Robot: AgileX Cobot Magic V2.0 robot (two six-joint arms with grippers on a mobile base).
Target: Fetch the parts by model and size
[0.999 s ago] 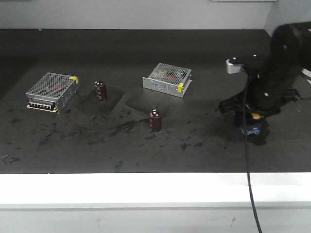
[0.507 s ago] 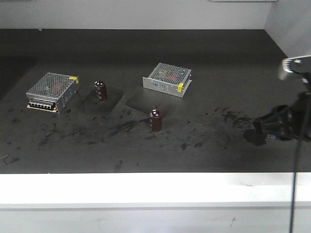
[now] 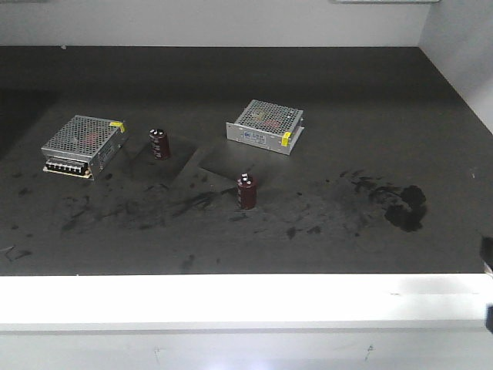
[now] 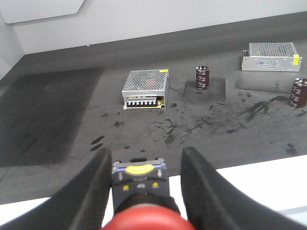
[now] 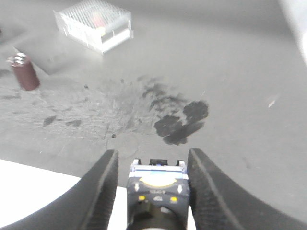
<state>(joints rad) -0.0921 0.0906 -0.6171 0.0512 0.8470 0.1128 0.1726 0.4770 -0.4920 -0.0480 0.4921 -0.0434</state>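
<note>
In the left wrist view my left gripper point(image 4: 146, 152) is shut on a red-capped push-button switch point(image 4: 144, 218). Its dark base and blue-grey contact block point(image 4: 139, 178) point forward between the black fingers point(image 4: 88, 191). It hangs over the table's white front ledge. In the right wrist view my right gripper point(image 5: 153, 152) is shut on a second push-button switch point(image 5: 157, 189) with the same dark base and contact block. Its cap lies below the frame edge. The front view shows neither gripper and neither switch.
Two silver mesh-topped boxes point(image 3: 83, 145) point(image 3: 266, 127) and two maroon capacitors point(image 3: 159, 143) point(image 3: 247, 190) stand on the black table. A dark smear point(image 3: 408, 206) marks its right side. The white ledge point(image 3: 246, 297) runs along the front edge.
In the front view the right arm has drawn back from the table's right side and out of frame to the right. The boxes and capacitors have not moved.
</note>
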